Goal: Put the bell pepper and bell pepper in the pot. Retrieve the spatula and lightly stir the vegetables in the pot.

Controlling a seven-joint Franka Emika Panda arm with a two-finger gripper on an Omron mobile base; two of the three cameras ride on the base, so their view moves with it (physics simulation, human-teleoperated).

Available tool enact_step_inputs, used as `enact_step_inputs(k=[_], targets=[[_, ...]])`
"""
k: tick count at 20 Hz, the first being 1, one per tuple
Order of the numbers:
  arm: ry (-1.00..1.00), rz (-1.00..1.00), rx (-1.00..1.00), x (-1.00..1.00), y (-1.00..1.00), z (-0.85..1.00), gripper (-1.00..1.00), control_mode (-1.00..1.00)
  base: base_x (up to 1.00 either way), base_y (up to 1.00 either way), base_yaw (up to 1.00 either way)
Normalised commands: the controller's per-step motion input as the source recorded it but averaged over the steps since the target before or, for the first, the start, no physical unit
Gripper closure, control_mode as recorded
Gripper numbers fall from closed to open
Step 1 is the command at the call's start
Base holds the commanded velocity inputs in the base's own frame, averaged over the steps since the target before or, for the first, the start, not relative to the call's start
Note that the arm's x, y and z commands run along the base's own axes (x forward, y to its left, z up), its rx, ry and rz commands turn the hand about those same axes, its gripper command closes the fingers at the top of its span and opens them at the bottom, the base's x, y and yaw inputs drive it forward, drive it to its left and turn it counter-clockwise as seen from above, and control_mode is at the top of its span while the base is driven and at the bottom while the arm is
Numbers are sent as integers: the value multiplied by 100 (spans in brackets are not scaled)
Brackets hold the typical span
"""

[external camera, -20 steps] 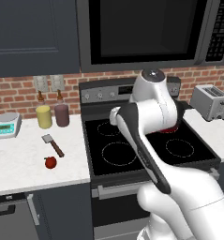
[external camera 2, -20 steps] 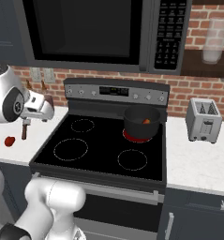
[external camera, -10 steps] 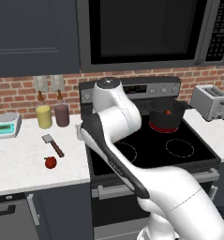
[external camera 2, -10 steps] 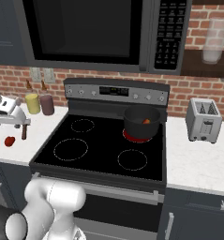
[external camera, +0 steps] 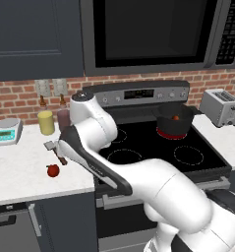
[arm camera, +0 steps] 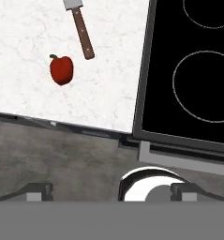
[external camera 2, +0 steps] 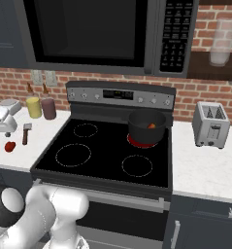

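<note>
The bright red bell pepper lies on the white counter left of the stove, also seen in the base views. Just beyond it lies the spatula, brown handle toward the pepper; my arm covers part of it in the left base view. The dark pot stands on the back right burner with the orange-red pepper inside. My gripper hangs open and empty above the counter's front edge, short of the red pepper and apart from it.
A yellow jar and a dark jar stand at the brick wall, a small scale further left. The silver toaster sits right of the stove. The stove's raised edge runs beside the pepper's counter.
My arm has swung left from in front of the pot to over the counter left of the stove. The pot, the peppers and the spatula have stayed put.
</note>
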Motion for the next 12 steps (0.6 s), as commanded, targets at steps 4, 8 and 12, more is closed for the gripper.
enact_step_inputs(k=[4,8,12], targets=[[2,3,-1,26,67,-47,-100,-100,0,0,0],[0,0,0,26,27,-49,-100,-100,0,0,0],[0,0,0,37,21,-54,-100,-100,0,0,0]])
